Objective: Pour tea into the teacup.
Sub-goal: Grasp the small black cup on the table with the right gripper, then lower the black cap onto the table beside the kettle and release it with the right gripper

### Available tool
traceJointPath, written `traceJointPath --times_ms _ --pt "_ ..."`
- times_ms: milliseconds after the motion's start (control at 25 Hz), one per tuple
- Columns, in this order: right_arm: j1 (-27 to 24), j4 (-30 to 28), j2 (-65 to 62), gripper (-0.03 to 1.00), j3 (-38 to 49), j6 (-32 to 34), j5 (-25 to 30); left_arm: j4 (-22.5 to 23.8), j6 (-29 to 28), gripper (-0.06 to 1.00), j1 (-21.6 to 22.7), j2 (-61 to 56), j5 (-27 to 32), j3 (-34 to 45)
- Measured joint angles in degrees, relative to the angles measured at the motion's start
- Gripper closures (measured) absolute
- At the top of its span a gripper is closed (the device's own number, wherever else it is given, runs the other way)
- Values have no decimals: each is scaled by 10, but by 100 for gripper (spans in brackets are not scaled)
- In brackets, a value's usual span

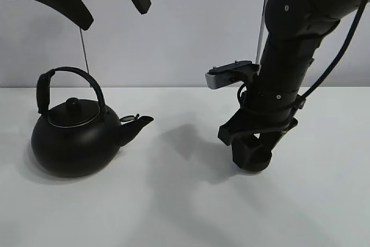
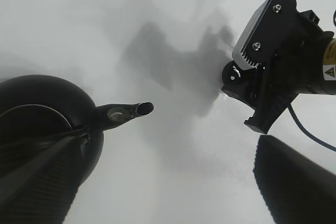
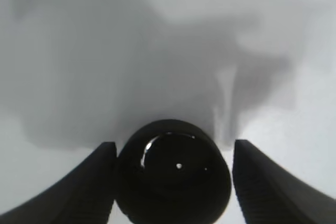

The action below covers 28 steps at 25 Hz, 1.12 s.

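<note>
Black fingers of the right gripper (image 3: pixel 174 148) are straddling the teacup (image 3: pixel 173 184), low down at the table (image 1: pixel 173 206). One finger is pressing against the cup's wall, while a thin sliver of white is showing between the other finger and the cup. The jaws are therefore standing slightly parted around it, not clamping it from both sides. The cup is sitting upright on the table, in the right half of the high view. Its inside is giving off a glossy reflection; whether that is liquid I cannot tell. The right arm (image 1: pixel 289 56) is reaching steeply down to it and casting a grey shadow toward the middle. Well apart to the left, the kettle (image 1: pixel 72 140) is resting on the table with its lid on, its arched handle (image 1: pixel 69 73) standing up and its spout (image 1: pixel 139 122) pointing toward the cup. High above the kettle the left gripper (image 1: pixel 114 15) is hanging with its jaws spread wide, holding nothing. A pale wall (image 1: pixel 191 27) is running behind the table.
</note>
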Motion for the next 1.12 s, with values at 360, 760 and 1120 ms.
traceJointPath --times_ms 360,760,1120 --pt "0 11 3 57 0 16 2 0 0 30 0 0 0 0" --pt "23 56 -19 57 -51 15 13 0 0 30 0 0 0 0" --pt "86 58 27 57 -88 17 -1 0 0 30 0 0 0 0"
